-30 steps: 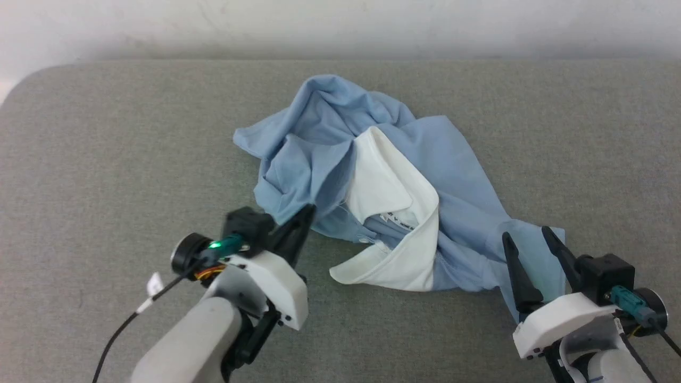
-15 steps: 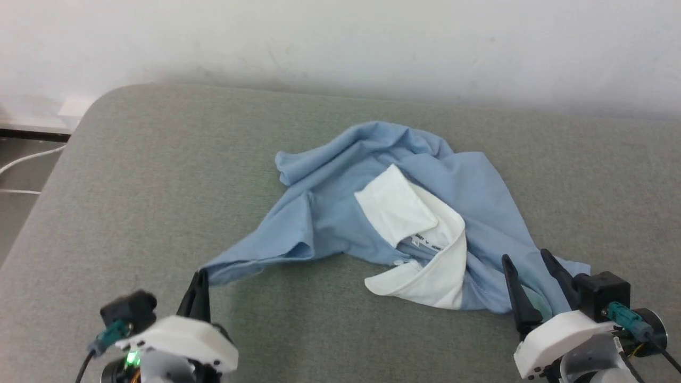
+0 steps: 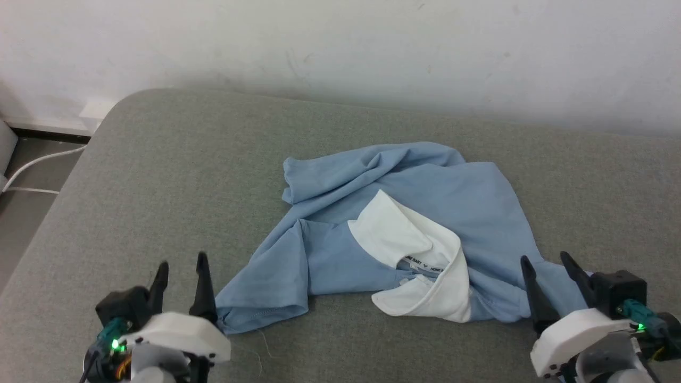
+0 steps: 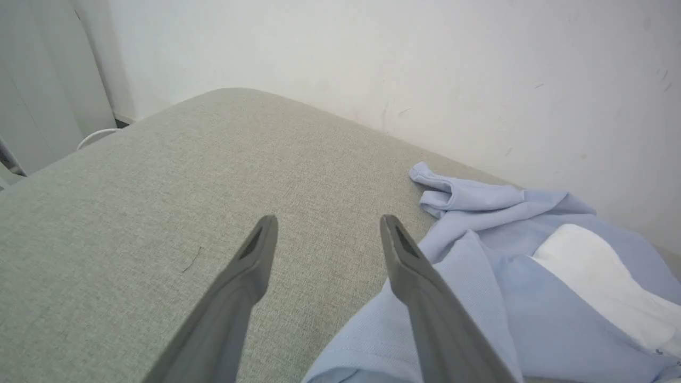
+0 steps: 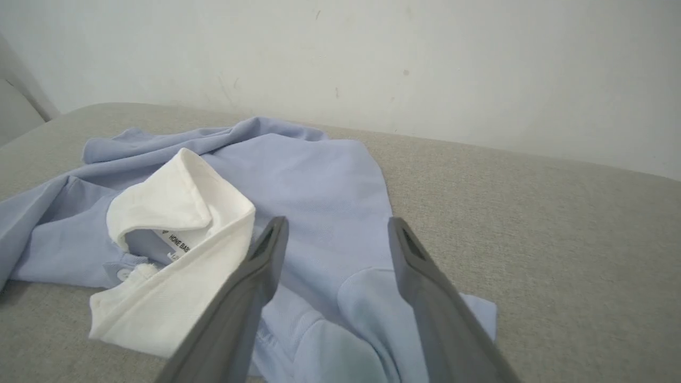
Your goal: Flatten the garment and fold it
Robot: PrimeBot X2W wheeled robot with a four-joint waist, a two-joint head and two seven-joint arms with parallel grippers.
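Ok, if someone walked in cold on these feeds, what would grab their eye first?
The crumpled light blue polo shirt mid-way across the grey padded surface, its white collar flipped open toward the robot. Then both open hands at the near edge: left hand beside the spread sleeve, right hand above the shirt's near right corner.

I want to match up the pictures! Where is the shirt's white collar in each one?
Head view: white collar just below the middle, slightly right.
Left wrist view: white collar at the far right, below the middle.
Right wrist view: white collar left of the middle.
Shared landmark: the pale wall across the top of every picture.
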